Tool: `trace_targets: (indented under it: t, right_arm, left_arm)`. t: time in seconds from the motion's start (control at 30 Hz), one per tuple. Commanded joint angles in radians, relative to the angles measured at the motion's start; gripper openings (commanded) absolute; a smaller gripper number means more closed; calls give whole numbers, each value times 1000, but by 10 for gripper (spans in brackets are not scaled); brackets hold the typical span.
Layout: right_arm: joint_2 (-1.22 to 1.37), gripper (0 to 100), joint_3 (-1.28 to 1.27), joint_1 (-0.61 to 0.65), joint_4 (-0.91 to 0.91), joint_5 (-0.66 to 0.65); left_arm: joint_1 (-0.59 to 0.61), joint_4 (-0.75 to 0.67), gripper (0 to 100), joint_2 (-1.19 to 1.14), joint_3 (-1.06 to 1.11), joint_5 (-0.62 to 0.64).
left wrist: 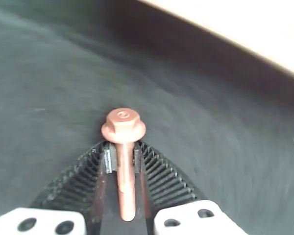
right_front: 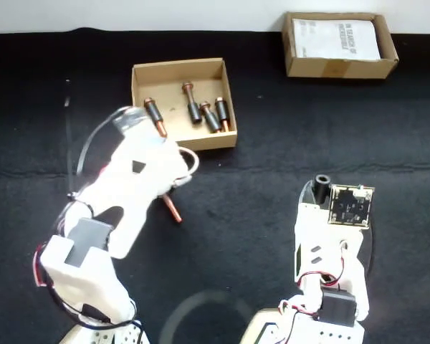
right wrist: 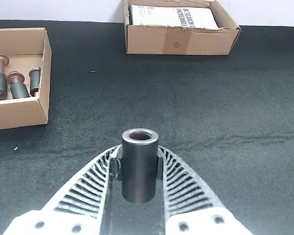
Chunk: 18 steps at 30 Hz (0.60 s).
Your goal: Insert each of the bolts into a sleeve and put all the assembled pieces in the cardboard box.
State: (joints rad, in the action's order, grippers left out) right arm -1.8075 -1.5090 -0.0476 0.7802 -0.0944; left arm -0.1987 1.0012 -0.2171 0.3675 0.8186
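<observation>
My left gripper is shut on the shank of a copper bolt, whose flanged head sticks out past the fingertips. In the high view this bolt pokes out from under the left arm, just in front of the cardboard box. My right gripper is shut on a dark metal sleeve, held upright with its bore open. The sleeve hangs over the mat to the right of the box. Several assembled pieces lie inside the box.
A second cardboard box holding a printed booklet stands at the back right, by the mat's far edge. The black mat covers the table between the two arms. The left arm's body partly covers the box's near left corner.
</observation>
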Motion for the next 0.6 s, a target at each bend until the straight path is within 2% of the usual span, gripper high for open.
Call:
trace_targets:
  t: [0.0, 0.1, 0.27, 0.4, 0.57]
  right_arm:
    - [-12, 8, 38, 21, -5, 44]
    - [-18, 8, -13, 58, -38, 97]
    - [-18, 8, -116, 90, -213, 169]
    - [-18, 8, -197, 153, -335, 201]
    - [-18, 8, -292, 245, -507, 238]
  left_arm:
    - [-65, 11, 9, 12, -76, -157]
    - [-73, 12, 9, 13, -111, -264]
    - [-73, 51, 9, 15, -160, -439]
    - [-68, 127, 9, 107, -185, -450]
    - [-22, 166, 9, 390, -180, -466]
